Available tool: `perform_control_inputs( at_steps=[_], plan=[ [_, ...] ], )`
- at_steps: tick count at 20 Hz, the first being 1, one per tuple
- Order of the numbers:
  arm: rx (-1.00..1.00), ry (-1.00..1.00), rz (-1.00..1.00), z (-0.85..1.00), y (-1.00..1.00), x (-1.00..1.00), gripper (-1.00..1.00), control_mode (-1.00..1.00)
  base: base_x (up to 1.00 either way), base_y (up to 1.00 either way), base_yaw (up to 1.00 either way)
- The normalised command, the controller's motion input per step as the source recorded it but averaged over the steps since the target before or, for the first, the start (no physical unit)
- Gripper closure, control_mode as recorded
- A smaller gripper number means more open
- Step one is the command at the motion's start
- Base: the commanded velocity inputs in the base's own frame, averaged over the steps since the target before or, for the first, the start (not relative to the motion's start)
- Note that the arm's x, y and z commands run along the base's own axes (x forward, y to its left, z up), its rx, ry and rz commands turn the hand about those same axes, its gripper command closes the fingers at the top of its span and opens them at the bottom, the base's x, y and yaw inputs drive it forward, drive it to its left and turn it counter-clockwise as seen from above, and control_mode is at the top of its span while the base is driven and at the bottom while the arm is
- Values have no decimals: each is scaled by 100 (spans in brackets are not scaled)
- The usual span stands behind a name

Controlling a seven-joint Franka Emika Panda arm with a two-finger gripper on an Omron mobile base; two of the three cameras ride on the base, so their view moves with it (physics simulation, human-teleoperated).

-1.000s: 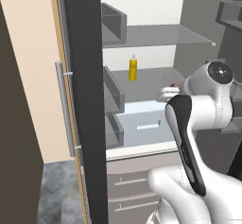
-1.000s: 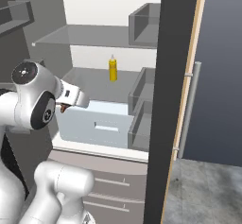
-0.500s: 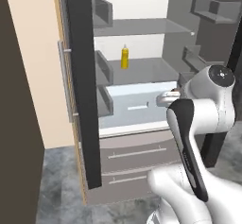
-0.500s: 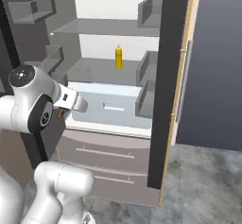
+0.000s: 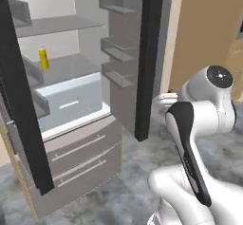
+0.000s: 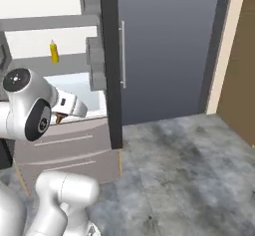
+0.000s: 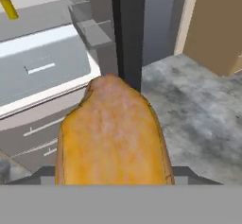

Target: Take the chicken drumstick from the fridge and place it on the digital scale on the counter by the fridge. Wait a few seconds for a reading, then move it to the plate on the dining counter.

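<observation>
While the drumstick (image 7: pixel 113 133) rides in the claw (image 7: pixel 113 178), the carry to the scale is the step in hand.

Closest in the hand view, the golden lump sits between the fingertips, so I judge the claw closed on it, though the tips themselves are hidden. Beyond it stands the fridge (image 5: pixel 76 100) with its doors open, a yellow bottle (image 5: pixel 43 58) on an inner shelf and pale drawers below. Farther right lies grey floor (image 6: pixel 189 170) and a brown wall. Next, probably, the base must find the counter by the fridge and the arm must lower the meat flat onto the scale.
</observation>
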Motion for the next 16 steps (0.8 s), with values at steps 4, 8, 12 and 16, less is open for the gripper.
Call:
perform_control_inputs(
  at_steps=[4,8,12,16],
  plan=[
    [0,0,0,0,0,0,100,100,-14,0,-98],
    [0,0,0,0,0,0,100,100,-7,0,-97],
    [0,0,0,0,0,0,100,100,0,-2,-97],
    [0,0,0,0,0,0,100,100,1,-11,-89]
  ],
)
